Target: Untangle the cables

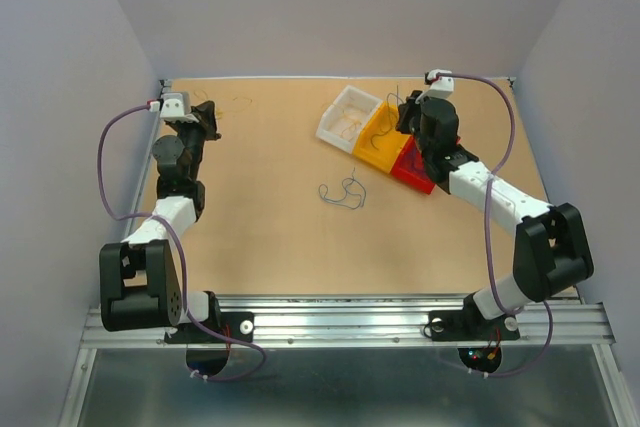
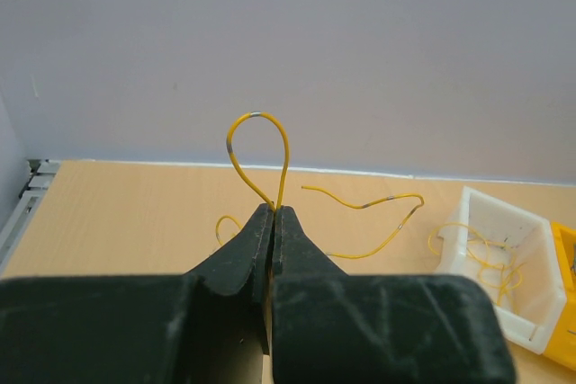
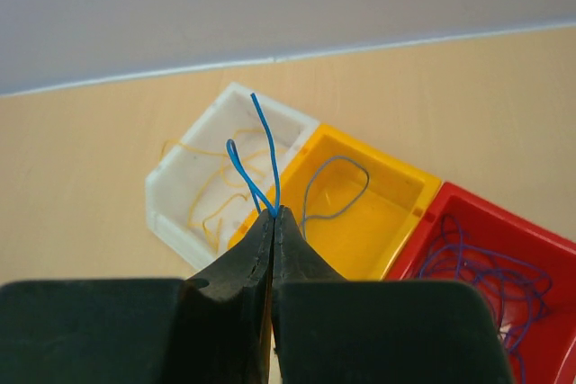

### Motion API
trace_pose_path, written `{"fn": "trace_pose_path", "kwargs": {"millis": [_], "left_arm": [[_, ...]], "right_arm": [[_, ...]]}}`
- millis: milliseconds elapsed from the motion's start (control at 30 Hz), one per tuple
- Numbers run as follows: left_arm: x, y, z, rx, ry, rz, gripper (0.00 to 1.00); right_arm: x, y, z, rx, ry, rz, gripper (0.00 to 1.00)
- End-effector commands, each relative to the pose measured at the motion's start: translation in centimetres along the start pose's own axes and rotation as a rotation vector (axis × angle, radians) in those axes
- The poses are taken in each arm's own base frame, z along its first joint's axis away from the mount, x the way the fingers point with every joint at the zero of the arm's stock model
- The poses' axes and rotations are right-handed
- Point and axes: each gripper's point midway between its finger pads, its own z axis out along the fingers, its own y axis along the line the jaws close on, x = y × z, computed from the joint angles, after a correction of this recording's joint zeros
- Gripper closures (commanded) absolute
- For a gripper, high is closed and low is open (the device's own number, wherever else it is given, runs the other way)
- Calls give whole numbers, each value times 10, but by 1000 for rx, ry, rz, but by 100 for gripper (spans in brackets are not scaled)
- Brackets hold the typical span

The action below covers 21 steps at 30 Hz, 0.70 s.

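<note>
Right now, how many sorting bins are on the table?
3, side by side: white bin leftmost, yellow bin in the middle, red bin rightmost, partly covered by the right arm.

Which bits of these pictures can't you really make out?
Top view: the loose tangle on the table is too small to count its wires.
Left wrist view: the left pincer hides where the yellow wire runs below its grip; the picture's edge cuts off the yellow tray.
Right wrist view: the right pincer covers the red tray's near side.
</note>
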Motion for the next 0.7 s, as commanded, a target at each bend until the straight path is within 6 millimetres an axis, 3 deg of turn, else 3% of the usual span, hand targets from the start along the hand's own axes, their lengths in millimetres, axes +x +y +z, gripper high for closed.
{"fn": "trace_pose_path", "kwargs": {"millis": [0,167,333,400,433,500,533,633,667], "left_arm": [[-30,-17,-4,53,-97,13,100],[-33,-23,-7,68,-105,22,100],[-33,-30,-9,77,-108,45,100],[-29,-43,-8,110,-98,51,100],[-22,-52,-7,134,-76,50,100],[-19,-62,-4,160,-67,75,100],[-16,-71,-3,179,-61,84,100],[-4,-100,5,244,-23,101,100],[11,-105,10,259,24,96,100]], "right_arm": [[14,-4,-10,33,79,19,99],[35,-4,-3,45,153,30,99],[66,-4,23,85,262,6,99],[70,-12,32,152,285,-10,99],[88,-19,38,185,329,-28,99],[96,-24,42,222,357,-48,99],[92,-22,50,228,350,-48,100],[113,-19,62,223,403,-58,100],[119,-16,72,217,412,-59,100]]}}
